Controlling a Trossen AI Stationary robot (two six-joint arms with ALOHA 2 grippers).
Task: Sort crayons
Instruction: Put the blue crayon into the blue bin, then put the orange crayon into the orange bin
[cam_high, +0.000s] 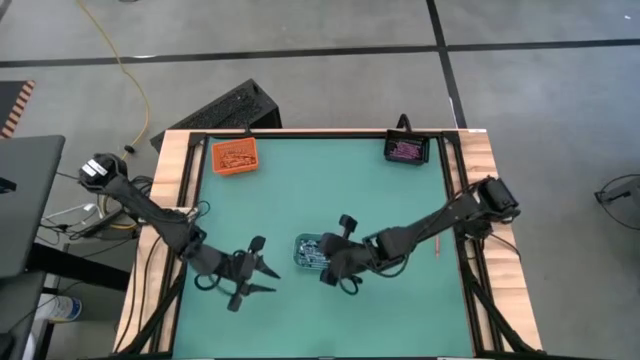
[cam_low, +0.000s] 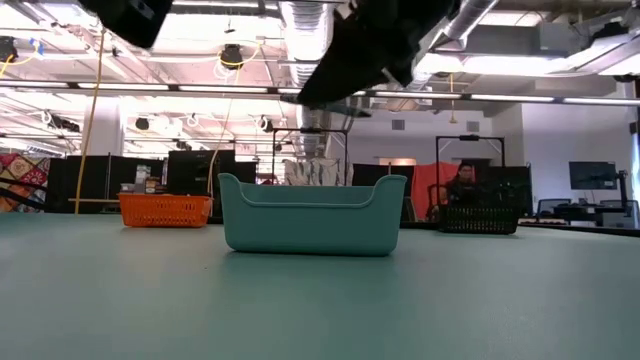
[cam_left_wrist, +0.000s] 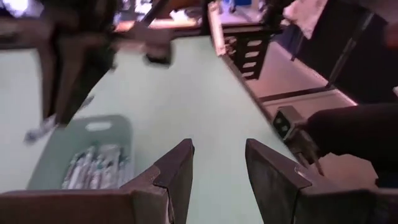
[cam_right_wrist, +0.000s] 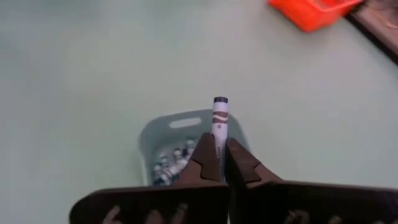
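Observation:
A teal-green tray with several grey-blue crayons stands at the middle of the green mat. My right gripper hovers over the tray's near-right side, shut on a grey-blue crayon. My left gripper hangs open to the left of the tray, fingers pointing toward it, nothing between them. One pinkish crayon lies flat at the mat's right edge. My right gripper pinches the crayon's paper-wrapped shaft between its two fingers. The crayon lies along the fingers and sticks out past their tips, dark end foremost. The fingers slant down from the table's right side. The crayon is lifted clear, above the tray.
An orange tray holding orange-red crayons sits at the far left corner. A black tray holding purple-pink ones sits at the far right corner. Bare mat lies between them and along the near edge. A wooden frame borders the mat.

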